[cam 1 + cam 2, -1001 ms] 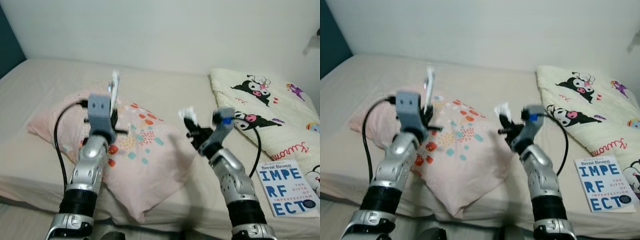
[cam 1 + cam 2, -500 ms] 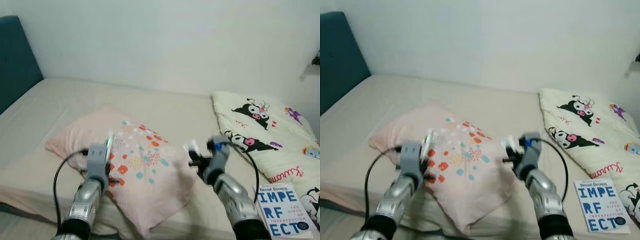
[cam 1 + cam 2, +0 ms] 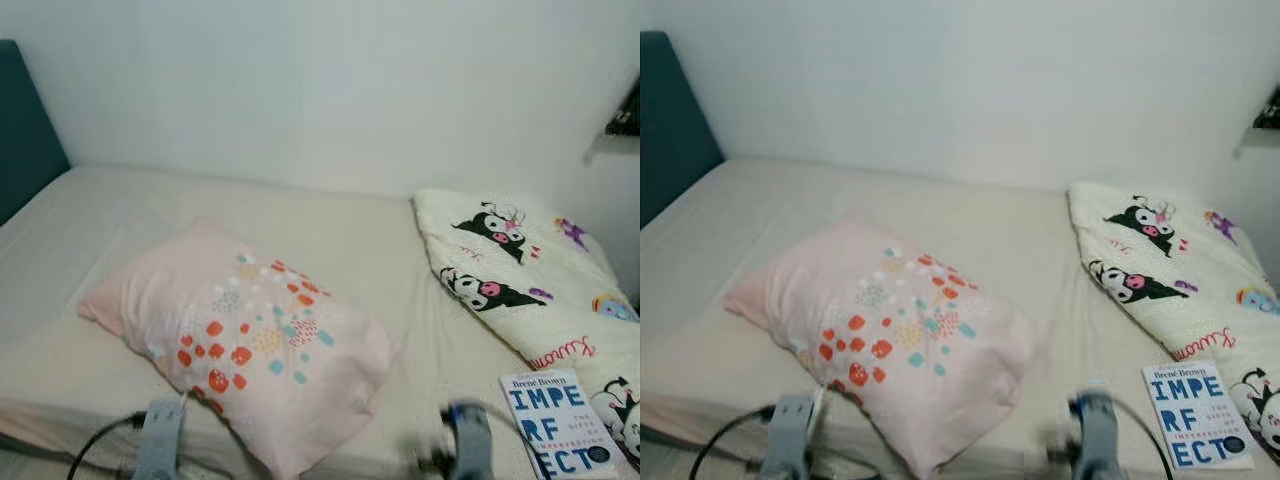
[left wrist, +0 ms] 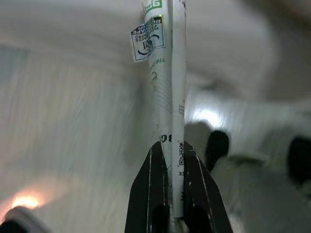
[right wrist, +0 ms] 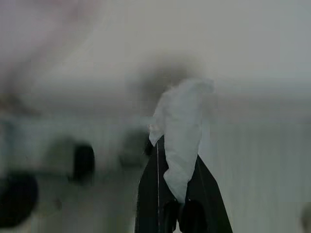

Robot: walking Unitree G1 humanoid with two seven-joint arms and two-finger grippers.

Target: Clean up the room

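Observation:
In the left wrist view my left gripper (image 4: 170, 145) is shut on a thin, flat white wrapper (image 4: 165, 73) with green print and a small label, which sticks out straight past the fingertips. My right gripper (image 5: 177, 145) is shut on a crumpled white tissue (image 5: 182, 126) in the right wrist view. Both wrist views are blurred behind the fingers. In the eye views both arms are low, with the grey left wrist (image 3: 160, 440) and the right wrist (image 3: 465, 440) at the bottom edge, in front of the bed.
A beige bed (image 3: 200, 200) carries a pink pillow (image 3: 240, 335) with coloured spots in its middle. A cream cartoon-print blanket (image 3: 510, 270) lies on the right, with a blue-lettered book (image 3: 555, 420) at the near right corner. A teal headboard (image 3: 20, 130) stands left.
Both arms have dropped from over the pillow to the bottom edge of the view, each still holding its item. The camera has shifted as well.

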